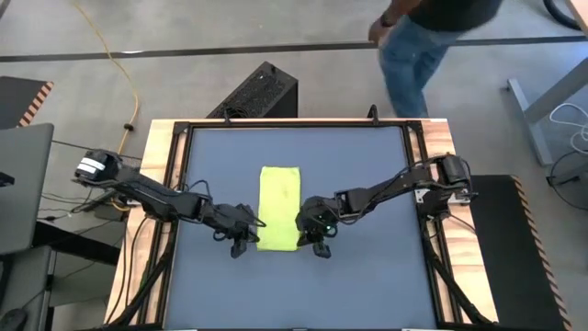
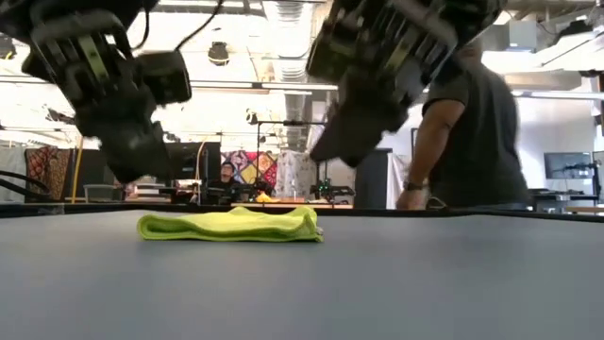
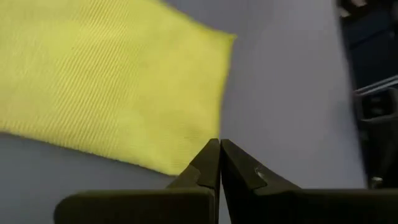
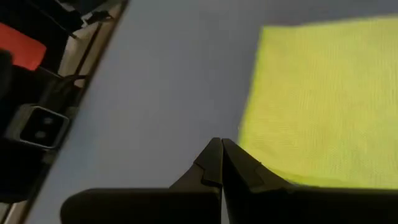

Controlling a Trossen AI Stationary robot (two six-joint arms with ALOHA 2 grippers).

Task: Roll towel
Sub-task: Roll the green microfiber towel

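Lime towel looks soft and limp on the counter; pinch its near corners. Left gripper and right gripper hover closed, empty.

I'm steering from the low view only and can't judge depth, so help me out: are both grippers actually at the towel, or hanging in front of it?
Observer: From above, the left gripper and right gripper flank the towel at its near end, one on each side.
Operator: Are the fingers open?
Observer: No, both wrist views show each pair pressed together, holding nothing.
Operator: Is the towel already rolled?
Observer: No. From above it is a flat, long rectangle running away from the near edge of the table.
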